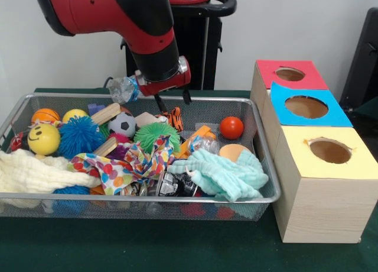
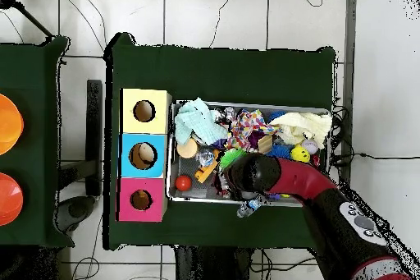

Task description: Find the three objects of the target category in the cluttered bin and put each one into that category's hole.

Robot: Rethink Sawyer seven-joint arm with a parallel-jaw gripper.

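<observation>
Red and black arm hanging over the back of a wire mesh bin (image 1: 260,196) full of toys, its gripper (image 1: 172,97) empty.

The two dark fingertips stand wide apart just above the clutter, holding nothing; a crumpled clear plastic bottle (image 1: 123,88) sits beside the wrist at the bin's far rim, its long axis roughly level and slanting out across that rim. The bin sits on a dark green tablecloth (image 1: 147,248), with three wooden boxes lined up close beside it: a red-topped box (image 1: 269,71), a blue-topped box (image 1: 336,115) and a yellow-topped box (image 1: 313,162), each with a round hole facing up. The front view shows a red ball (image 1: 231,128), a yellow smiley ball (image 1: 43,139) and a mint green cloth (image 1: 221,174). Only the overhead view shows the white tiled floor (image 2: 213,14), crossed by cables, and a second green table with orange bowls (image 2: 6,125).
</observation>
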